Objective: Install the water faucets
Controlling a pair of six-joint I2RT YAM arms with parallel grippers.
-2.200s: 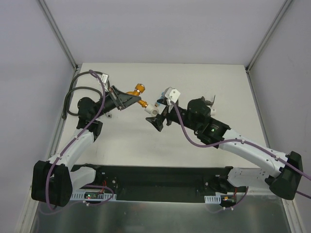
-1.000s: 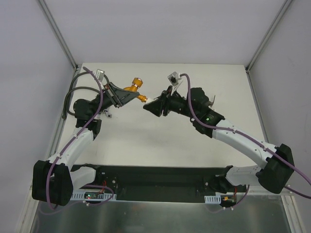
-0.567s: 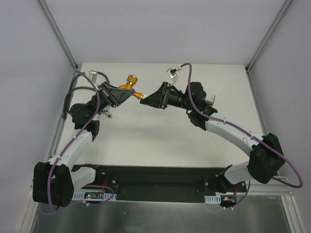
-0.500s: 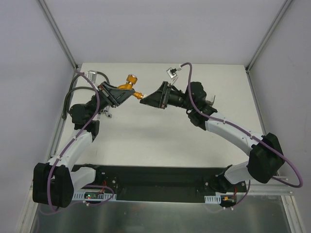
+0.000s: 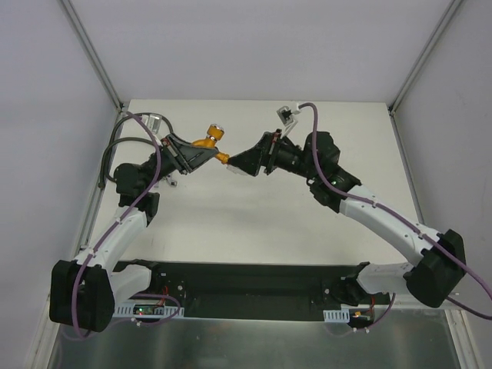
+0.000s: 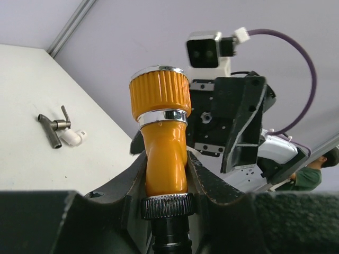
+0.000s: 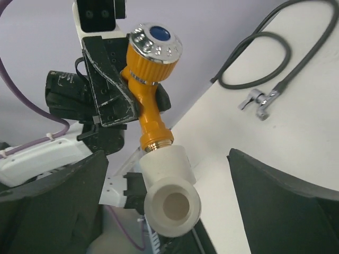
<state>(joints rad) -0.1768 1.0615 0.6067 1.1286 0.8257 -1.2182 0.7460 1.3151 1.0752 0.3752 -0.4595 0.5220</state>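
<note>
orange faucet (image 5: 209, 141) sits in the upper middle of the overhead frame, held up off the white table (image 5: 307, 231). the left gripper (image 5: 201, 156) is clenched on it: in the left wrist view its fingers (image 6: 204, 182) pinch the orange stem just below the ribbed knob. a white elbow fitting (image 7: 165, 182) sits on the faucet's silver threaded end, at lower centre of the right wrist view.

the right gripper (image 5: 240, 164) is released. its jaws are spread wide, one at each lower corner of the wrist frame, with the elbow between them and touching neither.

the step in hand looks like screwing the elbow and faucet together. to do it well, the right jaws should close squarely on the elbow's collar, not its open mouth. the wrist should then turn about the stem's own line while the left grip resists the twist. any tilt risks cross-threading.

a dark grey faucet (image 6: 53, 128) lies at left of the left wrist frame, and a black hose (image 7: 265, 53) at upper right of the right wrist frame.
</note>
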